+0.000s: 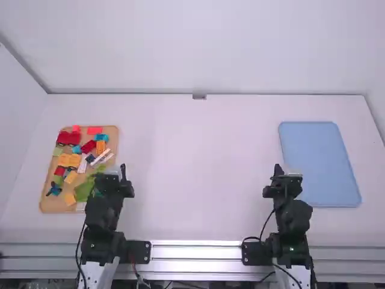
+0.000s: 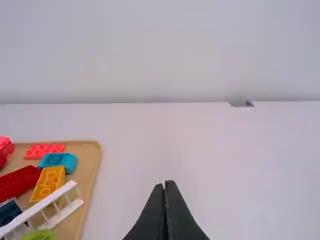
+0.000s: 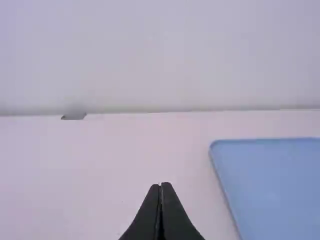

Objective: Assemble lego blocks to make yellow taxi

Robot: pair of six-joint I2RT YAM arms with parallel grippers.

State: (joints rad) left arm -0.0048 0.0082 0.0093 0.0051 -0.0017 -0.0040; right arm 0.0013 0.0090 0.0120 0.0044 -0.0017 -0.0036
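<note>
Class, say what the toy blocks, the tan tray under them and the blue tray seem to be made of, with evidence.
Toy blocks: probably hard plastic, smooth; moulded round studs and solid colours suggest it.
Tan tray: matt, plastic or wood; even colour, no visible grain, so unsettled.
Blue tray: likely smooth, matt plastic, given its uniform colour and rounded corners.

Lego blocks (image 1: 69, 138) are multicoloured — one tray (image 1: 53, 206) is tan, another tray (image 1: 319, 162) blue

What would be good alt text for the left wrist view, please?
Red, orange and blue blocks and a white ladder-like piece lie on a tan tray on a white table. In the foreground, the empty left gripper is shut.
</note>
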